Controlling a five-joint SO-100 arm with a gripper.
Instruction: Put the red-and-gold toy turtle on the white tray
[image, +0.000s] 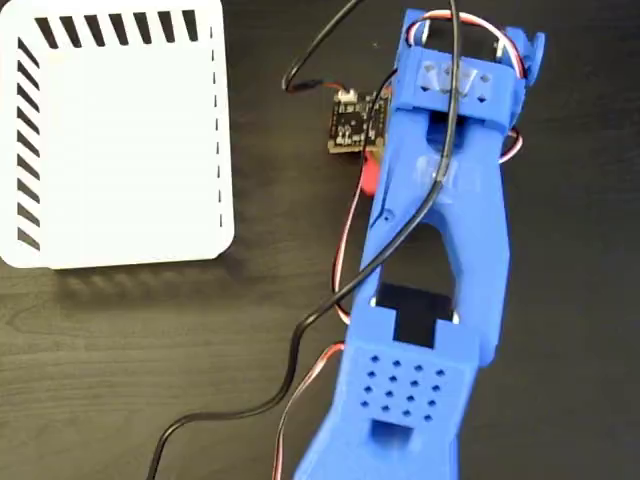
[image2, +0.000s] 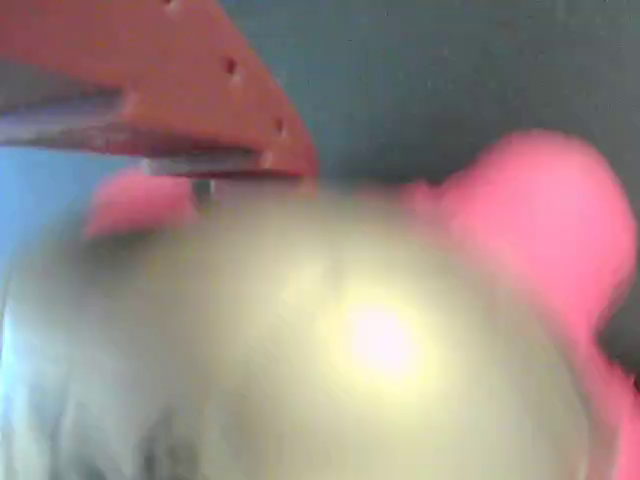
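One flat white rectangular tray (image: 120, 140) with black slanted slots at upper left of fixed view, surface bare, well apart from blue plastic arm (image: 440, 250). Dark table (image: 150, 350) open between them. One red-and-gold toy turtle: fixed view shows only red sliver (image: 367, 178) beside arm; wrist view fills with blurred gold shell (image2: 330, 350). Orange gripper finger (image2: 200, 90) close above shell. Claw state: cannot tell.

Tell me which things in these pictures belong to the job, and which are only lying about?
Belong to the job:
- red-and-gold toy turtle, filling the blurred wrist view
- white tray, nothing on it
- end effector, right at the turtle

Only lying about:
- cables
- dark table
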